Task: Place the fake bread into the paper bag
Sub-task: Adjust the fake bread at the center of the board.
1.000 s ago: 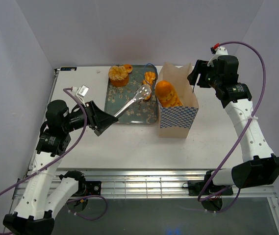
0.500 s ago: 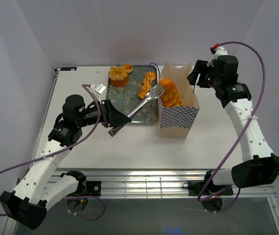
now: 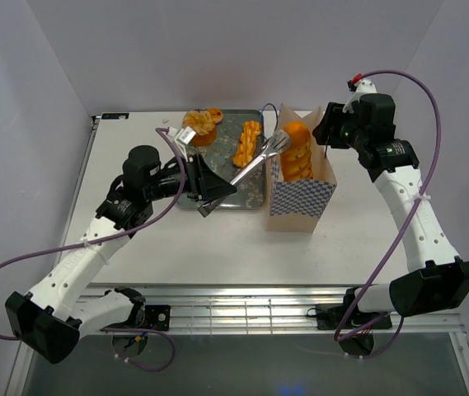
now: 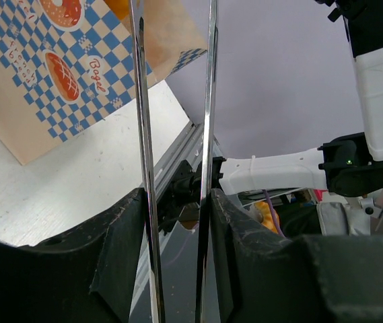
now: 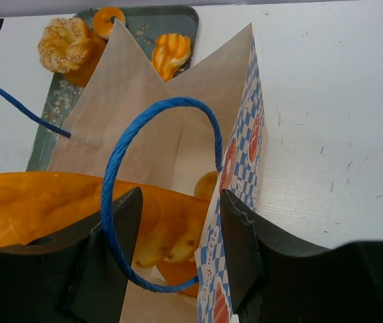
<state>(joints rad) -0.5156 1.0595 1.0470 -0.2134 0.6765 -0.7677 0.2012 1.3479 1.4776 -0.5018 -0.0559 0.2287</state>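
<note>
The paper bag (image 3: 300, 194) stands upright right of the tray. A long baguette (image 3: 297, 153) sticks out of its open top and also shows in the right wrist view (image 5: 56, 202), with another orange piece (image 5: 208, 185) below it. My left gripper (image 3: 209, 188) is shut on metal tongs (image 3: 255, 161); their tips reach the baguette's upper end at the bag's left rim. In the left wrist view the tongs' two arms (image 4: 209, 134) run up past the bag (image 4: 56, 74). My right gripper (image 5: 181, 235) is open, its jaws either side of the bag's right wall and blue handle (image 5: 164, 104).
The grey patterned tray (image 3: 218, 169) holds a twisted stick (image 3: 248, 143), a frosted cupcake (image 3: 199, 126) and a ring donut (image 3: 215, 115). White walls close in the table on the left, back and right. The right arm (image 3: 407, 198) arches over the table's right side.
My left arm has swung right, carrying the tongs from over the tray to the bag's rim. The baguette now stands more upright in the bag. The right gripper has shifted slightly left.
</note>
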